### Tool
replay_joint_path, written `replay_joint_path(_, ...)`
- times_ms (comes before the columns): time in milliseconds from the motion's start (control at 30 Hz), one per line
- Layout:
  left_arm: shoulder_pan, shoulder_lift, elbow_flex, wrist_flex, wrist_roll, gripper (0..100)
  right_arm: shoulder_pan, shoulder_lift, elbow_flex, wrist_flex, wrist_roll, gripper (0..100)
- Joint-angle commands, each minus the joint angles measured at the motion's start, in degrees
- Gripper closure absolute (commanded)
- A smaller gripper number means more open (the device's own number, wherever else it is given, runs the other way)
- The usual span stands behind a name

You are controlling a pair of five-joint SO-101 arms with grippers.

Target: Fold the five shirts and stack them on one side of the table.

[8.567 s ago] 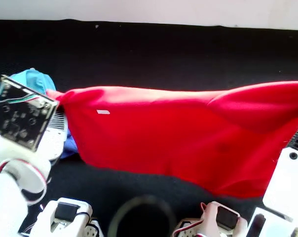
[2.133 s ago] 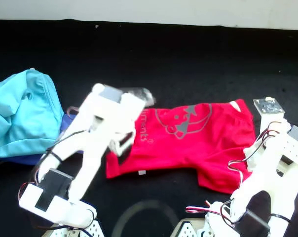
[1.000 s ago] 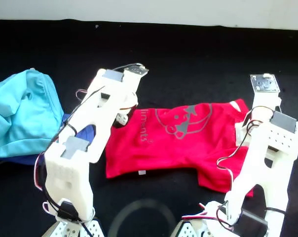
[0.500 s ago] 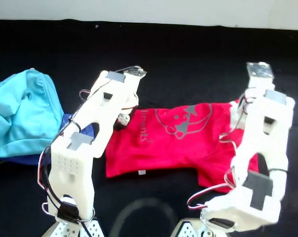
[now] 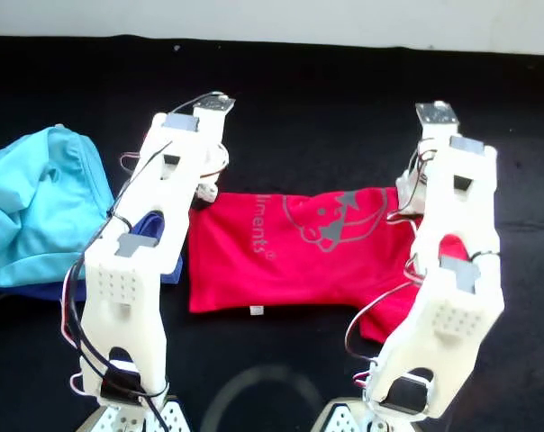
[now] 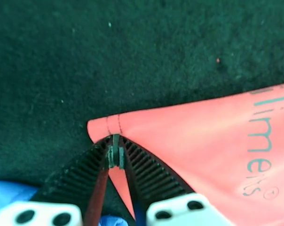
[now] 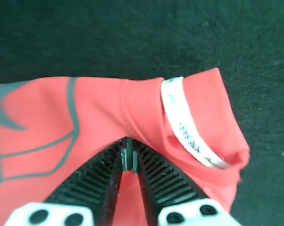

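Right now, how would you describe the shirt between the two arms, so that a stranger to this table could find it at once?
On the black table, look in the middle, right of the turquoise shirt heap. The red shirt lies flat there, pinched by the left gripper and right gripper. Alone it is red, with a grey print.

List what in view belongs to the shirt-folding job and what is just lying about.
Job:
red shirt, pinched at a hem corner by the left end effector and near the collar by the right end effector
turquoise shirt, bunched
blue shirt beneath it

Lying about:
black table cover
dark ring near the arm bases
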Motion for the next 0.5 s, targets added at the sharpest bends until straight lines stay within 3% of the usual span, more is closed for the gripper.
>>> replay_joint_path(0,-0.5,4.6,-7.3,1.1,0.5,99,2.8,3.5,-6.2,-0.9,-0.3,99.1)
replay_joint_path(200,-1.7,14.2,-27.9,9.9,0.5,99,3.2,11.7,-16.7,-0.6,-0.2,99.1)
replay_joint_path(467,-5.6,28.1,-50.5,15.2,0.5,99,1.5,18.3,-30.0,1.4,-0.3,99.1)
